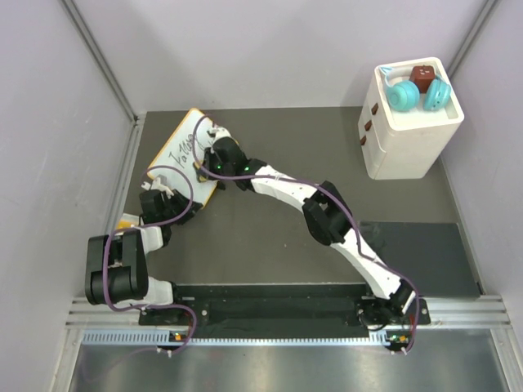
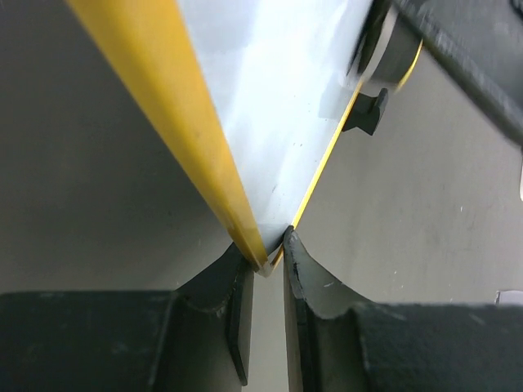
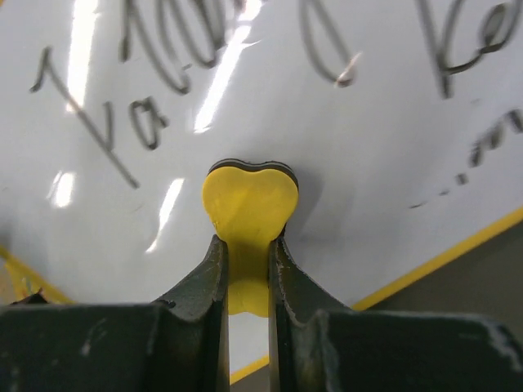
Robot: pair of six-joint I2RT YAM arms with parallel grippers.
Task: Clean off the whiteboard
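The whiteboard lies tilted at the back left, yellow-framed, with black handwriting across it. My left gripper is shut on the board's near corner; in the left wrist view its fingertips pinch the yellow frame, and one black foot shows beyond. My right gripper is over the board, shut on a yellow bone-shaped piece whose dark underside rests on the white surface. The right gripper holds that piece by its narrow waist.
A white box stands at the back right with teal round items and a brown cube on top. A dark mat lies at the right front. Grey walls close in on the left and back.
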